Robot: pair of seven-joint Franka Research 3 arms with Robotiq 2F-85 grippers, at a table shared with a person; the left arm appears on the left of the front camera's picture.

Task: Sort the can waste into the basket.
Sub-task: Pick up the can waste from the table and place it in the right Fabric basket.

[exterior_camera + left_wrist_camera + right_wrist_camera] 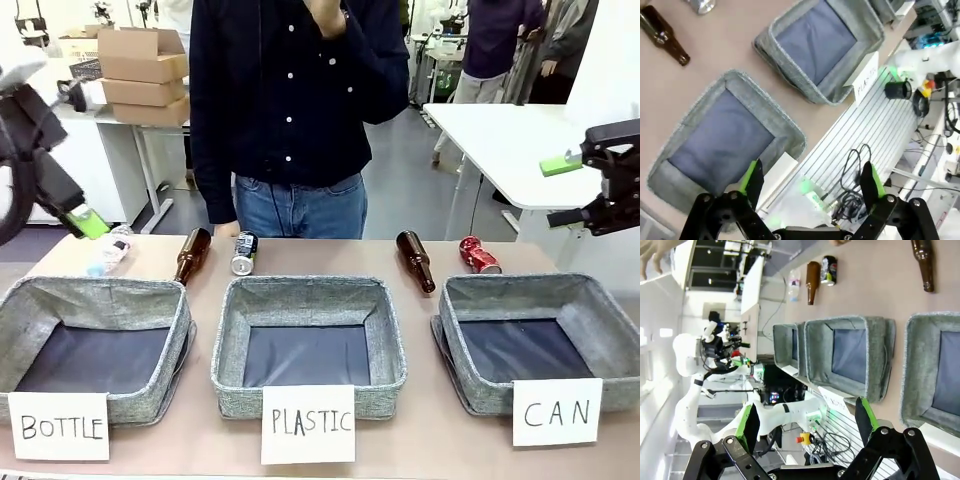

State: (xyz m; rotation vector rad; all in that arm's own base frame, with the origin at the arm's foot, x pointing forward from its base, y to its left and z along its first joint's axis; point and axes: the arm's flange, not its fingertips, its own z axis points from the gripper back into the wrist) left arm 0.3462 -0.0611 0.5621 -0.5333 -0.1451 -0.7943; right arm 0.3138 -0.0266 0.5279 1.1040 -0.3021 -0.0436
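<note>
Overhead, both arms' fingers (811, 186) (805, 426) gape empty, the cans (244, 253) (479, 255) lying behind the baskets (590, 300).

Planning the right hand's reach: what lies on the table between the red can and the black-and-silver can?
One brown bottle, lying beside the red can; bare table up to the black-and-silver can, front view.

Front level, wrists overhead (baskets (308, 300) shared)
</note>
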